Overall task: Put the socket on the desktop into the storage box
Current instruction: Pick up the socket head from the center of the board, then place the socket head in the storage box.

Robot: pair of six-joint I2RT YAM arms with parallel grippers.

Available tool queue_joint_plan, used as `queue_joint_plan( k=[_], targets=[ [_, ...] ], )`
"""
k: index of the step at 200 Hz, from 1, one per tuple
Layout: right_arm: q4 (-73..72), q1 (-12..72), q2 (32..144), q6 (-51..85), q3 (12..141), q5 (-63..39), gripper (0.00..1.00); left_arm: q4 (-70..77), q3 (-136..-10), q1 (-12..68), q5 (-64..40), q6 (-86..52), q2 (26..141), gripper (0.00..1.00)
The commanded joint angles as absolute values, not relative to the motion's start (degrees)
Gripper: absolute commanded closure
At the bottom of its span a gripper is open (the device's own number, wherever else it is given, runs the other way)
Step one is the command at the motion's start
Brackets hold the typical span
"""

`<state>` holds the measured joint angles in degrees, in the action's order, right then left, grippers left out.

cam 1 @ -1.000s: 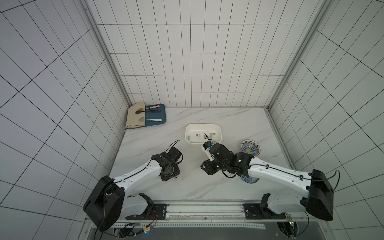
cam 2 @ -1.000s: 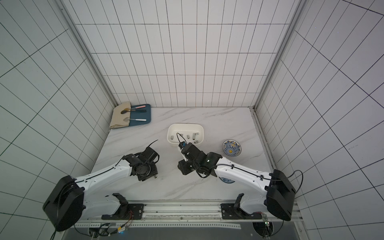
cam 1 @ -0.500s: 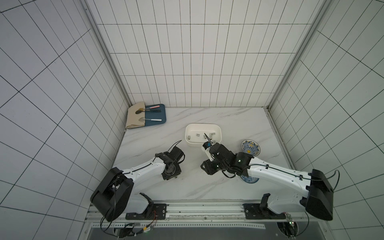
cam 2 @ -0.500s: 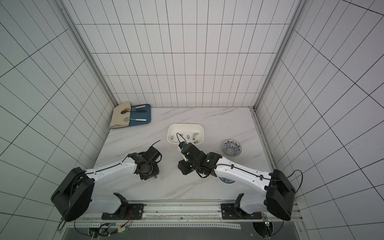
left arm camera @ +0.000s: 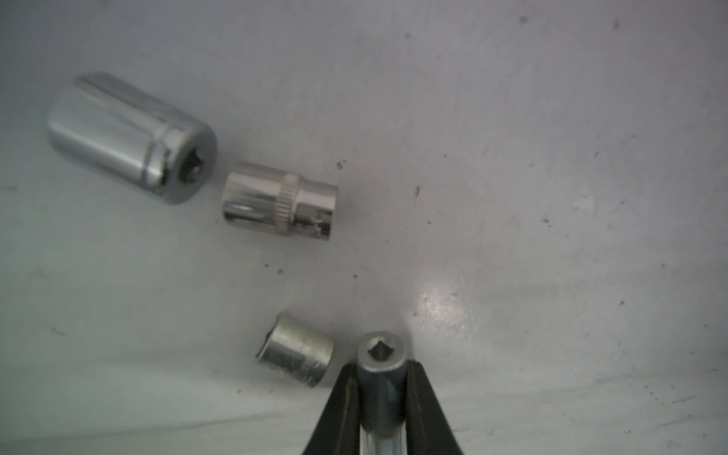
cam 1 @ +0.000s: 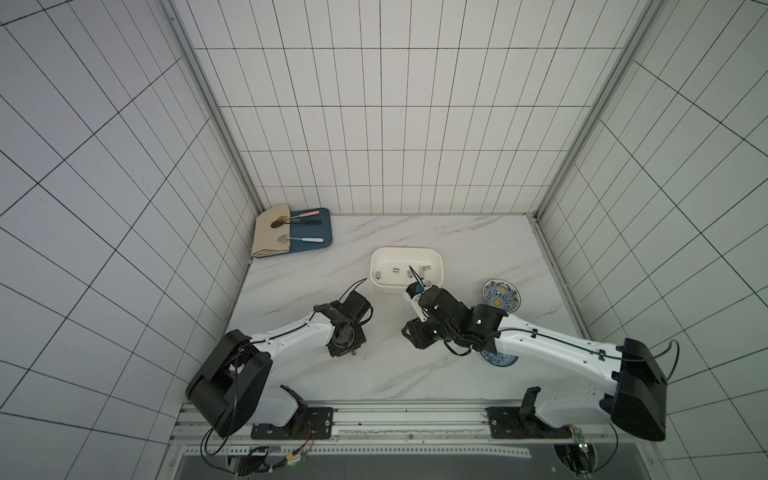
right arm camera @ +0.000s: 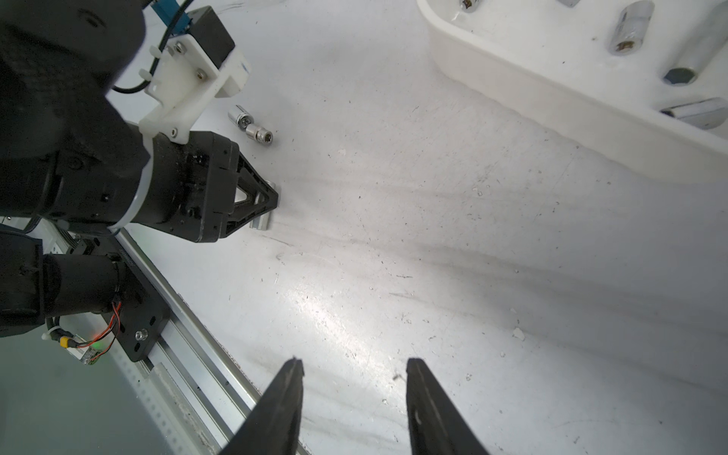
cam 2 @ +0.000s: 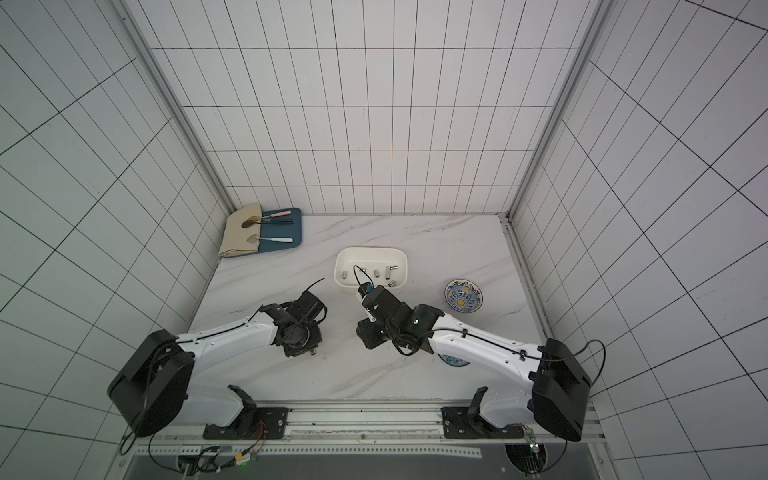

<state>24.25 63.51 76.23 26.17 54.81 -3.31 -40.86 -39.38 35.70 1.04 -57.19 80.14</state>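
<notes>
At the far left corner of the counter (cam 1: 415, 232) lies one blue tray (cam 1: 324, 247). It carries one folded beige cloth (cam 1: 268, 239) and three utensils (cam 1: 307, 240), whose heads rest on the cloth. Nearer and further right, the left end effector (left arm camera: 380, 370) points down at the counter and pinches one socket (left arm camera: 380, 356) between its pressed-in fingers, the square drive hole facing the wrist camera. Whether that socket is lifted clear of the surface cannot be told. It is left of centre on the near half of the counter, well apart from the storage box (cam 1: 376, 266). Three loose sockets (left arm camera: 279, 201) lie on their sides around it: a small one just beside the grip, a knurled one farther off, and a large one almost touching the knurled one's end. In both top views the left wrist hides all four but for one end of the held socket. Right of centre sits the single storage box, with six stored sockets (cam 2: 376, 273) in it. The right arm's wrist overlaps the box's near rim from above. The right end effector (right arm camera: 354, 394) hangs over bare counter near the box, fingers spread and holding nothing. At the right are two blue-patterned bowls, one in the open (cam 1: 500, 295) and a nearer one (cam 1: 500, 360) mostly covered by the right arm.
</notes>
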Motion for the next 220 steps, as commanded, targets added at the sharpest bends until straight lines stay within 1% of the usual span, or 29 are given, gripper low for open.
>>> queue_joint_plan(
  k=[1,36,83,128,165,175,220],
  targets=[
    [24.07,63.99,75.8,26.44,53.6,-1.67,0.54,-39.46,-40.62,36.37,0.22,-56.6,81.36,0.84],
    [24.04,64.01,75.71,26.54,53.51,-1.57,0.54,-40.03,-41.91,36.41,0.19,-56.16,81.23,0.88],
    [24.11,63.98,74.48,26.66,53.17,-0.71,0.54,-41.72,-44.62,36.45,0.38,-55.16,80.51,0.88],
    [24.88,63.56,73.18,26.41,53.26,0.0,0.54,-44.27,-50.38,36.47,1.38,-53.53,80.94,0.88],
    [25.65,62.8,72.08,26.12,53.46,0.26,0.53,-45.35,-55.71,36.31,1.42,-52.06,83.21,0.88],
    [26.04,62.35,71.73,26.1,53.5,0.52,0.51,-45.65,-57.5,36.39,1.32,-51.61,84.14,0.88],
    [27.09,59.31,69.91,26.1,53.55,0.05,0.51,-47.09,-67.25,36.29,0.67,-49.08,90.53,0.88]
  ],
)
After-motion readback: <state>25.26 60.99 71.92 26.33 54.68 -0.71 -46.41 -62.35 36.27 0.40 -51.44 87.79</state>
